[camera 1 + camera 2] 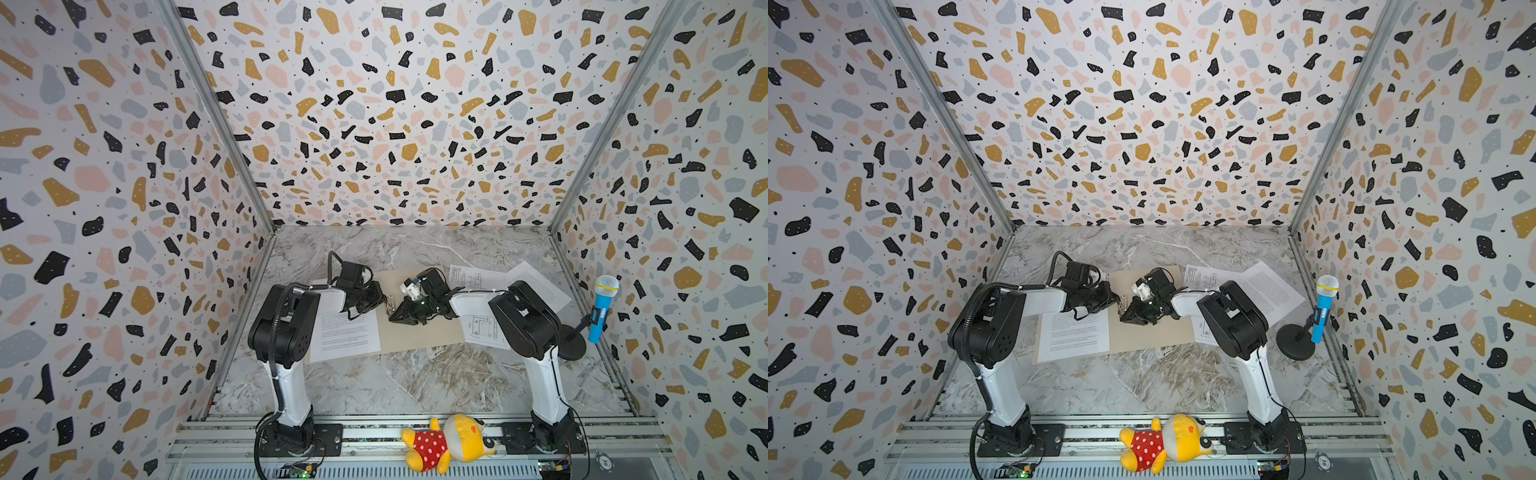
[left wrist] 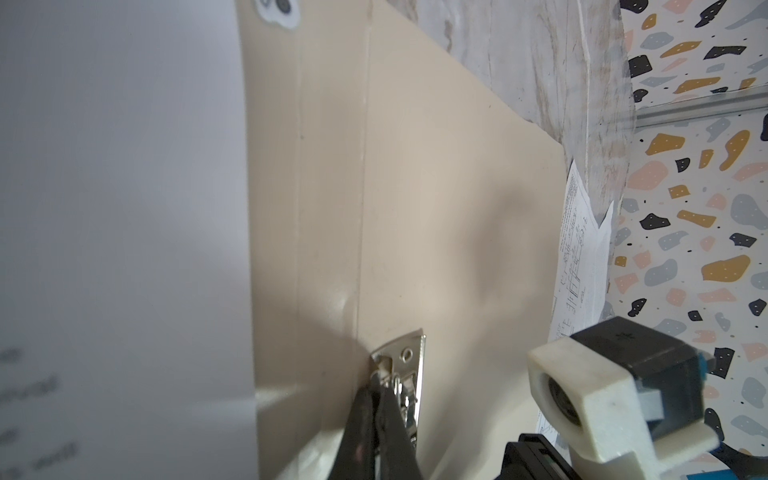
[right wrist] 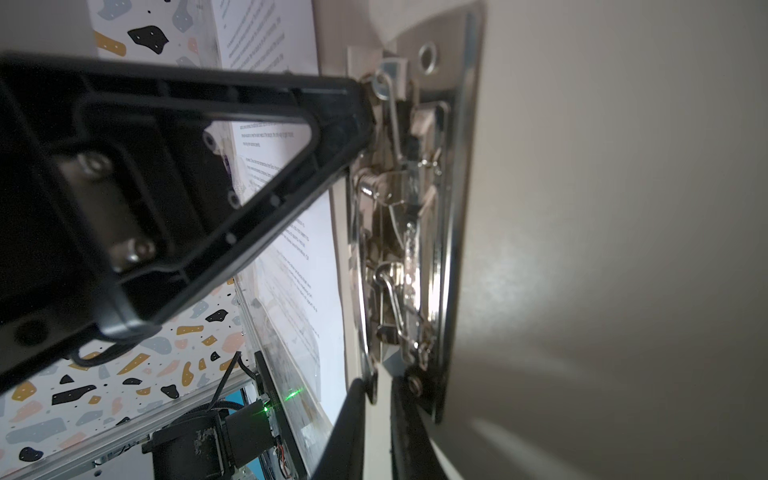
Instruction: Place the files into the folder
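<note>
Partly behind right arm point(image 1: 524, 320): drawing sheet point(image 1: 482, 332).

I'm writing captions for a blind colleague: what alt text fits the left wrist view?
The left gripper, shut, touches the silver clip beside the spine of the open tan folder. A white printed sheet, blurred, lies on one flap; a sheet of line drawings lies past the folder's other edge.

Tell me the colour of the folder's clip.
Shiny silver; the clip shows best in the right wrist view.
</note>
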